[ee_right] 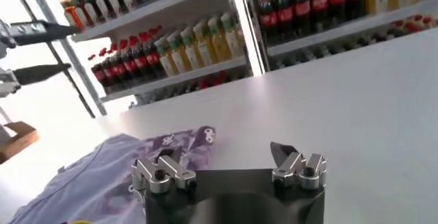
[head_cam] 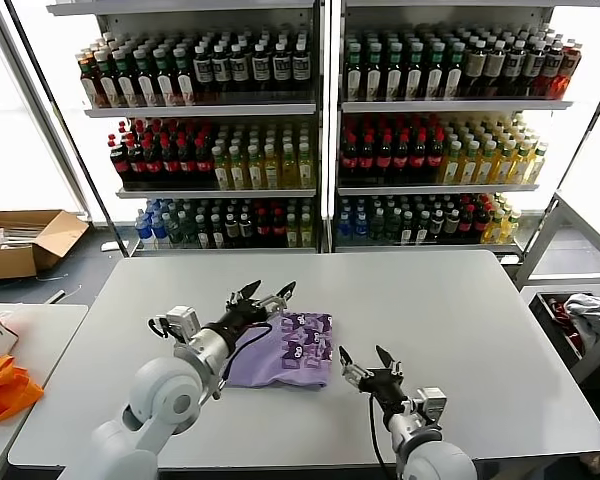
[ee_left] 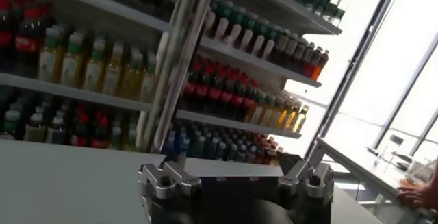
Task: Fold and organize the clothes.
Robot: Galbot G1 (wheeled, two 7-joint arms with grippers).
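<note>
The lavender T-shirt (head_cam: 285, 352) lies folded near the middle of the white table (head_cam: 460, 320), printed graphic up. The left gripper (head_cam: 263, 294) hovers at its far-left edge — fingers spread, holding nothing. The right gripper (head_cam: 370, 362) — also spread and empty — sits just right of the shirt.

Strong daylight enters through the tall glass windows (head_cam: 15, 150) behind the backlit white metal bottle shelving (head_cam: 320, 130), overexposing both head-view sides. The pale grey rectangular tabletop (head_cam: 460, 320) is evenly lit, with only soft shadows. In the left wrist view, the foreground is dark, shelves blurred, windows blown out. The right wrist view shows glare on the tabletop.
</note>
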